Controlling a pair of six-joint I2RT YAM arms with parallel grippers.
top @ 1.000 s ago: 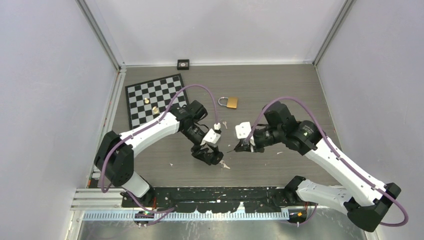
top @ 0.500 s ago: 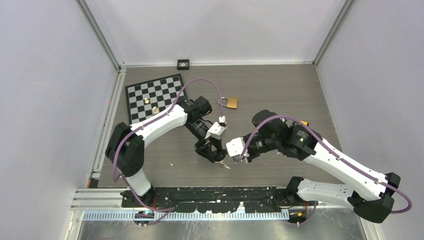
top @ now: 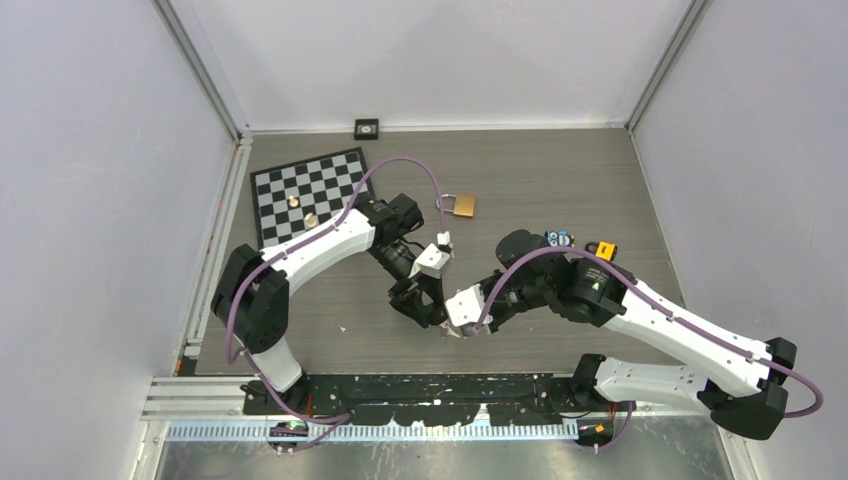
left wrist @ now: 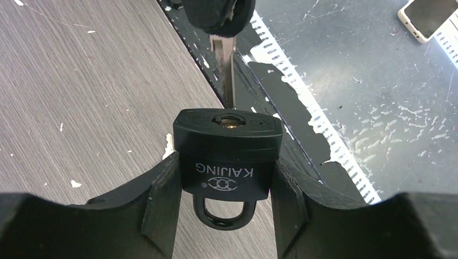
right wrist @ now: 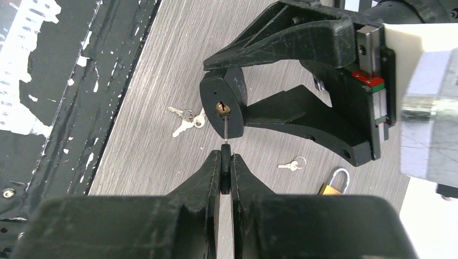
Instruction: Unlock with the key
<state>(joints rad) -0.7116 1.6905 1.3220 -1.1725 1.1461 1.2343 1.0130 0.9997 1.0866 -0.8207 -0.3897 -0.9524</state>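
Key-to-keyway alignment, 2 arms meeting low over the grey wood-grain table point(top: 560, 180).
Left gripper point(left wrist: 227, 181) pinches the black Kaijing padlock point(left wrist: 227, 154) by its 2 narrow sides, keyway turned toward the other arm so the slot is reachable. Right gripper point(right wrist: 226, 157) has its jaws pressed together on the head of the thin silver key point(right wrist: 224, 129), blade aimed straight at the brass keyway, tip at its mouth, seemingly not seated. Likely next: straight push, then twist.

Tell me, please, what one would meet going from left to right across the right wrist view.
pair of keys → black padlock → single key → brass padlock
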